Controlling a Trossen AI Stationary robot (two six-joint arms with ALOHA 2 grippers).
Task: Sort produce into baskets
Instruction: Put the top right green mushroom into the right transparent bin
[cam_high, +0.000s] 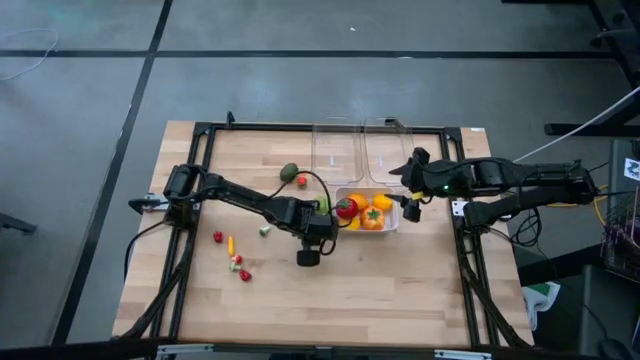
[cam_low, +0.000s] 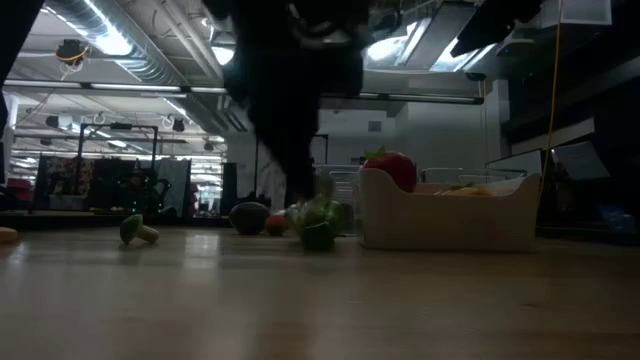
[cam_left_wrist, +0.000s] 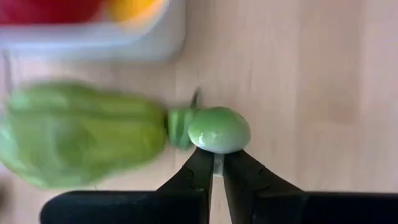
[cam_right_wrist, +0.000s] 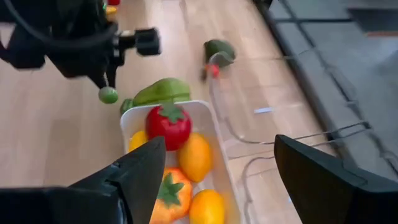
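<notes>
Pinching a small glossy green ball (cam_left_wrist: 219, 129) at its fingertips, the left gripper (cam_left_wrist: 214, 163) has its dark tapered jaws nearly together on it; the ball sits just beside a long, ribbed green vegetable (cam_left_wrist: 81, 134), which lies on the pale wood-grain table (cam_high: 400, 280) at about 9 o'clock of the whitish tub (cam_right_wrist: 208, 124); that shallow, round-cornered plastic tub holds a red tomato-like piece (cam_right_wrist: 168, 124), smooth yellow lemons (cam_right_wrist: 196, 157) and an orange piece with a green top (cam_right_wrist: 169, 194); two clear tubs (cam_high: 360, 152) stand at 12 o'clock of it; the right gripper (cam_right_wrist: 217, 168) hovers over the whitish tub, jaws wide apart, holding nothing; small red and yellow bits (cam_high: 235, 255) lie scattered close together at 8 o'clock.
</notes>
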